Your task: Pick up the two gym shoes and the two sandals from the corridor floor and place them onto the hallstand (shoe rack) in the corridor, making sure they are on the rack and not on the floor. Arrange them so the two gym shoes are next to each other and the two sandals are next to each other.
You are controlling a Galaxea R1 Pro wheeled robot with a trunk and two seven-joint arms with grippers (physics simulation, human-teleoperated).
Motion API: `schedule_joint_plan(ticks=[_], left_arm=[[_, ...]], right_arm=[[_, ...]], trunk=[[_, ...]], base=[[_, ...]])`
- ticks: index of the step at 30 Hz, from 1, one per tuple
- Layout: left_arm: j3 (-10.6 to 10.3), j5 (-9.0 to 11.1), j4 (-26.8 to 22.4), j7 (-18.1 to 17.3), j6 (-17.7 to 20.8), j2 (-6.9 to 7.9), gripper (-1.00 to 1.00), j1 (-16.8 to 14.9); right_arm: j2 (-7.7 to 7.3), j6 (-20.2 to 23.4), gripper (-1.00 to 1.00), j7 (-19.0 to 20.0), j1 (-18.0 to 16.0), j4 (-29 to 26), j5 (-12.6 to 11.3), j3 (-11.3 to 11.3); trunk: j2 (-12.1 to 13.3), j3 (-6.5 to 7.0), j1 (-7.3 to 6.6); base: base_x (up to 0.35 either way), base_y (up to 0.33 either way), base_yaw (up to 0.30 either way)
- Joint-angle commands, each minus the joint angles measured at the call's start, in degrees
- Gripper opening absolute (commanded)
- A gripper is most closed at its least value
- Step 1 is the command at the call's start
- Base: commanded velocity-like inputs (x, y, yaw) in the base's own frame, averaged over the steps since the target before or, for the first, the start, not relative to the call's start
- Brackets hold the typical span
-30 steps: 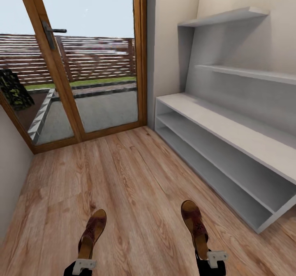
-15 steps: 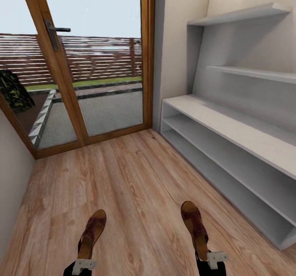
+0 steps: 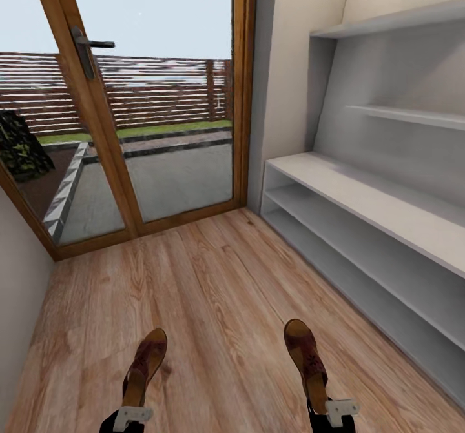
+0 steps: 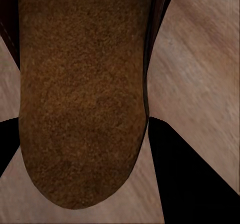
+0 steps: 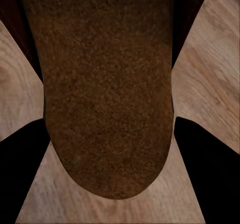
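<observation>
No readable text, labels, brands, numbers or signs anywhere.

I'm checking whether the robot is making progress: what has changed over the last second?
The view swung left: the hallstand and the door have slid right in the picture. That is the camera, not the things. Each gripper still holds its sandal, left and right, in the same spot.
</observation>
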Motion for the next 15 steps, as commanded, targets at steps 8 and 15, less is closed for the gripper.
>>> schedule_joint_plan(ticks=[8,15], left_arm=[[0.4,-0.7,0.0,0.0,-0.2,-0.03,-1.0,-0.1],[0.4,-0.7,0.0,0.0,-0.2,-0.03,-1.0,0.0]], right_arm=[[0.05,-0.1,-1.0,-0.4,0.0,0.0,0.3,0.1],[0.08,-0.1,-1.0,-0.5,0.0,-0.1,0.2,0.0]], trunk=[[0.0,-0.04,0.02],[0.0,-0.04,0.02]], base=[[0.294,0.184,0.0],[0.294,0.192,0.0]])
